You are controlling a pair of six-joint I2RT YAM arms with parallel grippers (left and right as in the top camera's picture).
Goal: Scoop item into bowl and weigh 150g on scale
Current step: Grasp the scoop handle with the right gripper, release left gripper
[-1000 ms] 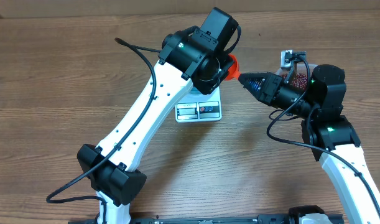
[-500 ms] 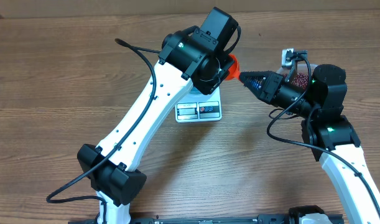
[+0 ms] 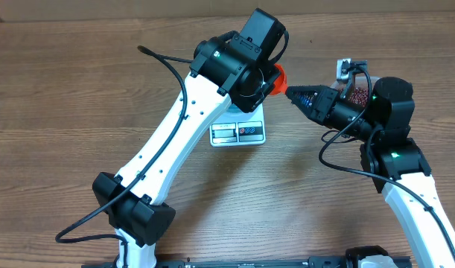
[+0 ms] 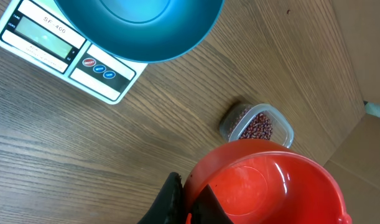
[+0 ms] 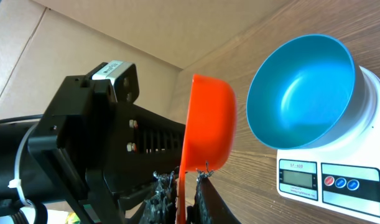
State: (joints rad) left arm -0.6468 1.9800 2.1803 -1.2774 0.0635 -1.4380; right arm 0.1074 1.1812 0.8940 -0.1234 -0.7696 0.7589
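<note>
Overhead: left gripper [image 3: 269, 80] and right gripper [image 3: 293, 94] meet at the red scoop [image 3: 278, 74] above the white scale [image 3: 238, 132] on the wooden worktop [image 3: 78, 97]; the clear container [image 3: 355, 94] sits beside the right arm. Left wrist: left fingers [image 4: 170, 199] are clenched on the scoop's rim, scoop empty; the blue bowl [image 4: 140, 25] is seated on the scale; the beans [image 4: 259, 127] are heaped in the container, apart from the scale. Right wrist: right fingers [image 5: 208, 193] are pinched on the scoop's orange stem, with the scoop tipped on edge just beside the empty bowl.
</note>
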